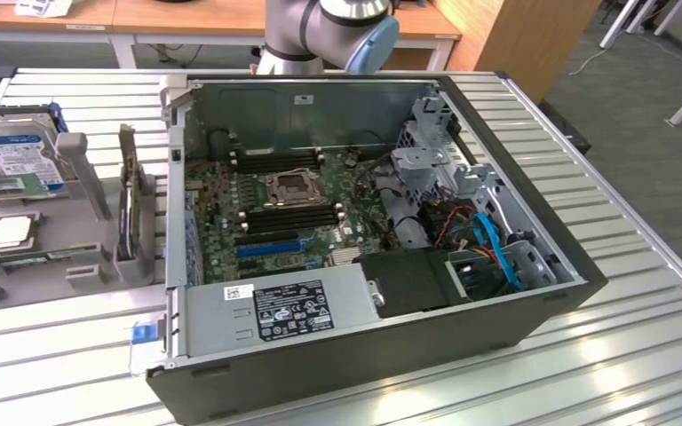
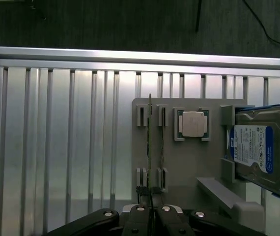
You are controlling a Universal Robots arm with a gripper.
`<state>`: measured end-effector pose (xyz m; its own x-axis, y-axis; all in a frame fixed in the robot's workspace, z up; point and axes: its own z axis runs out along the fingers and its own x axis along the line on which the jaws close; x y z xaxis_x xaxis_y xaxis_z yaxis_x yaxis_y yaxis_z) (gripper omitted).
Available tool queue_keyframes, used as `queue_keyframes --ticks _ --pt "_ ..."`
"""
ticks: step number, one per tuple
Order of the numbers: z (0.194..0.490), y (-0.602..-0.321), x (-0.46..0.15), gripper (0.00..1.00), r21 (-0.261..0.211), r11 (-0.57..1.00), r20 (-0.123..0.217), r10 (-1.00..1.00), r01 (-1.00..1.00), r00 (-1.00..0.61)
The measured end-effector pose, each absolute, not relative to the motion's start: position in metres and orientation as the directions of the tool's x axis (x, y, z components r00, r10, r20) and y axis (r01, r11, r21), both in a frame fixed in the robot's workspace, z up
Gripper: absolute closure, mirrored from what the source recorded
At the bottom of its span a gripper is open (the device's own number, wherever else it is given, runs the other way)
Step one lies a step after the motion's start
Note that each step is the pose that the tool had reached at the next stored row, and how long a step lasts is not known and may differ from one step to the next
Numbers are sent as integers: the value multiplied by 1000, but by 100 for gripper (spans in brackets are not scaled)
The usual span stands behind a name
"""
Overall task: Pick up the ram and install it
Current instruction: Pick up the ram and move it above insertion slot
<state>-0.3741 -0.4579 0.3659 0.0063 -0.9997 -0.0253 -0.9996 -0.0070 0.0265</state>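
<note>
My gripper hangs high above a grey parts holder on the slatted table. Its fingers are shut on the ram, which I see edge-on as a thin dark line running out from between the fingertips, over the holder's end slots. A second thin stick stands in the neighbouring holder slot. In the exterior view the open computer case lies flat with its motherboard facing up. Black memory slots lie on both sides of the processor socket, and part of the arm shows behind the case.
The holder also carries a processor chip and a blue-labelled hard drive; it stands at the exterior view's left of the case. Inside the case are a power supply, a blue slot and blue cables.
</note>
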Motion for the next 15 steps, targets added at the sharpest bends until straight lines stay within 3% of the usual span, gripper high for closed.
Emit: queue_keyframes --ticks 15 --pt "393 -458 -374 89 26 -7 -25 -1000 -1000 6"
